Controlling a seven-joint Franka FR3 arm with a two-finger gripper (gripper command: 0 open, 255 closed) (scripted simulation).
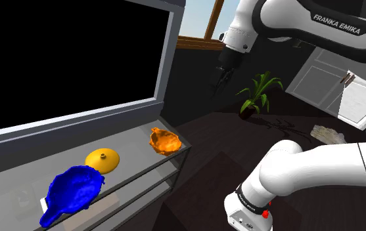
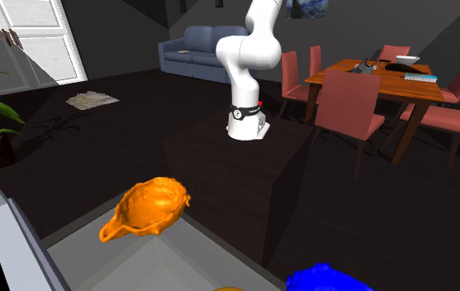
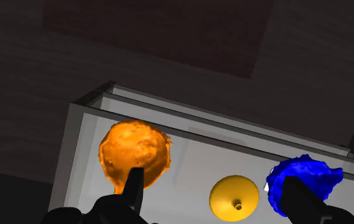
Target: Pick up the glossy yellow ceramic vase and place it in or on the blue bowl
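A grey shelf [image 1: 133, 148] is being shown along the lower left of the shoulder view, under a wide black area. On it the yellow vase [image 1: 102, 159] is being seen as a low dome with a small neck. It is lying between the blue bowl [image 1: 73, 190] at the lower left and an orange bowl-like object [image 1: 164, 140] further right. The vase is just beside the bowl and well apart from the orange piece. The gripper [image 1: 222, 77] is being held high in the upper middle of the frame, well above the shelf, near a potted plant [image 1: 257, 92].

In the second exterior view, a living room with a sofa [image 2: 195, 45] and a dining table [image 2: 377, 78] is being shown behind the arm [image 2: 248, 66]. The orange object is sitting at the lower left and the bowl is being cut by the bottom edge.

In the wrist view the shelf is being looked down on from far off. The two fingers [image 3: 134, 186] are being held apart with nothing between them, and the vase is lying beyond them, nearer the bowl than the orange object.

The approach is judged to be the step in hand, with nothing grasped yet. The next move is judged to call for a descent centred over the vase. The fingers would need to be closed on its narrow neck, since the smooth, sloping dome is likely to slip.
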